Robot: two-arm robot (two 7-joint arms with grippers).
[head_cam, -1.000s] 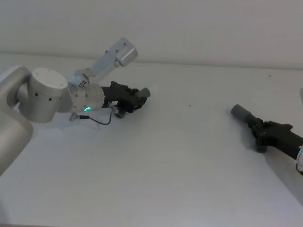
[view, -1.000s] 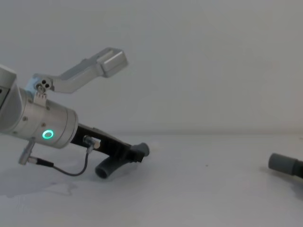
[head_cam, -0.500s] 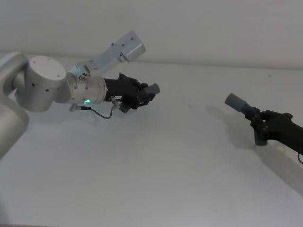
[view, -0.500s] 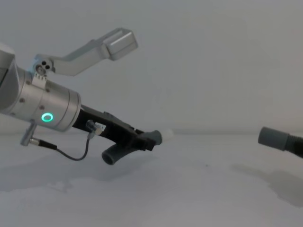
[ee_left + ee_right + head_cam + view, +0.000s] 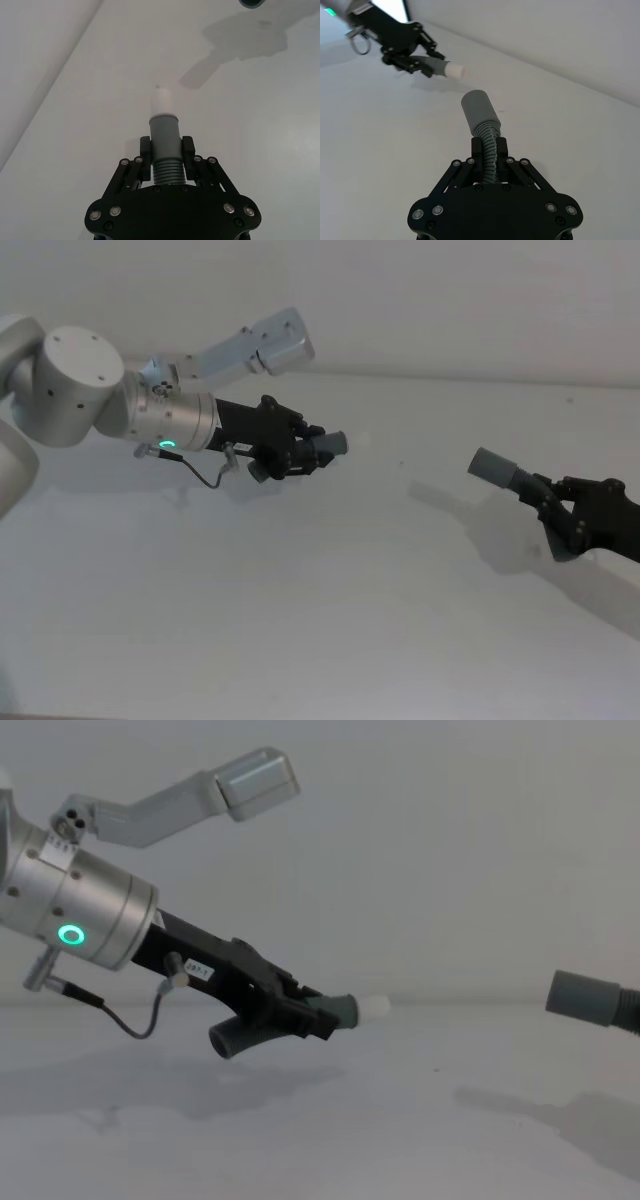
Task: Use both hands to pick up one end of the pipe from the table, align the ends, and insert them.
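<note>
left gripper (image 5: 303,447) is up off the table (image 5: 300,630), jaws pinched on the smooth collar of the white-tipped pipe piece (image 5: 325,446). in the left wrist view the fingertips (image 5: 145,150) clamp the rear part of the smooth collar, just ahead of the ribs. the white tip (image 5: 352,440) sticks out clear of the gripper. the piece's back end (image 5: 225,1042) hangs below the jaws, dark mouth showing. behind the gripper is the silver wrist (image 5: 85,910) with its green ring (image 5: 70,934) lit, and a thin cable (image 5: 205,472) loops under it.

right gripper (image 5: 553,508) is well to the right of the white tip and also off the table, jaws pressed onto the ribs of the wide-collar pipe piece (image 5: 485,135). its grey collar (image 5: 492,466) leads, angled toward the white tip. in the chest view the collar (image 5: 580,997) and the white tip (image 5: 374,1008) sit at about the same height.

the two ends are well apart and not touching. bare table lies under the gap, with soft shadows (image 5: 450,502) on it. past the white tip, the table's far edge meets a plain wall (image 5: 450,300). there is wide open surface on the near side of the white tip.
</note>
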